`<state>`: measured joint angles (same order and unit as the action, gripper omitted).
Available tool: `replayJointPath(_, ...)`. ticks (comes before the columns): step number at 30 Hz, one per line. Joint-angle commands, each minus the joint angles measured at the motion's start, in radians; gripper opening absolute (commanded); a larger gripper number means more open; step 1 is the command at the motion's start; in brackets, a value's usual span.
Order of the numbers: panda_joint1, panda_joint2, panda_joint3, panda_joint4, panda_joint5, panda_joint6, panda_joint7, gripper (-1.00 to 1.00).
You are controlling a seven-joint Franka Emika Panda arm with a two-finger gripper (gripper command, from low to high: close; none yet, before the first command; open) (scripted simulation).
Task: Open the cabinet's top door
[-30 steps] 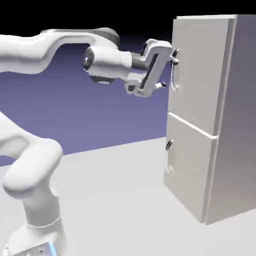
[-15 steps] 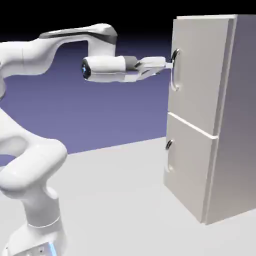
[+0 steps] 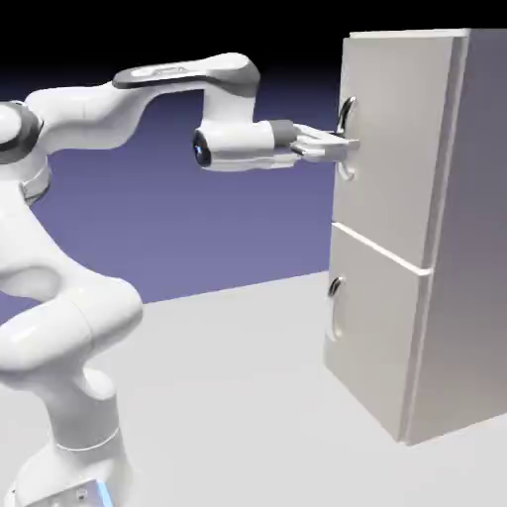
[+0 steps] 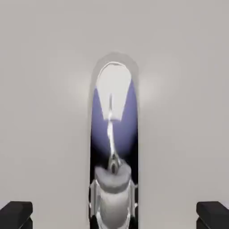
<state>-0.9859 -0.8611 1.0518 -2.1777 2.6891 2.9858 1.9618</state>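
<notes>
Grey cabinet, top door shut, contents hidden.

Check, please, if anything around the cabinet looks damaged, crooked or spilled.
Nothing stands out. The top door and lower door sit closed and aligned, and I see no spill on the pale ground. The robot-like shape on the upper handle appears to be only a reflection.

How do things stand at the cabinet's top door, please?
Gripper open, jaws either side of the curved handle. Top door shut. No obstruction visible.
</notes>
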Motion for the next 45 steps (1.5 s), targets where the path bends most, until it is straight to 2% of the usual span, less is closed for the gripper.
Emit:
replayJointPath(1,0.037,0.004,-0.030,-0.025,-0.026,-0.023,-0.001,-1.00)
replayJointPath(14,0.473,-0.038,-0.470,-0.366,-0.407,-0.364,0.095,-1.00)
replayJointPath(25,0.599,-0.124,-0.869,-0.537,-0.841,-0.779,0.190,-1.00)
replayJointPath(34,0.603,-0.037,-1.188,-0.498,-1.173,-1.166,0.178,-1.00)
replayJointPath(45,0.684,0.262,-1.518,-0.243,-1.456,-1.645,0.094,-1.00)
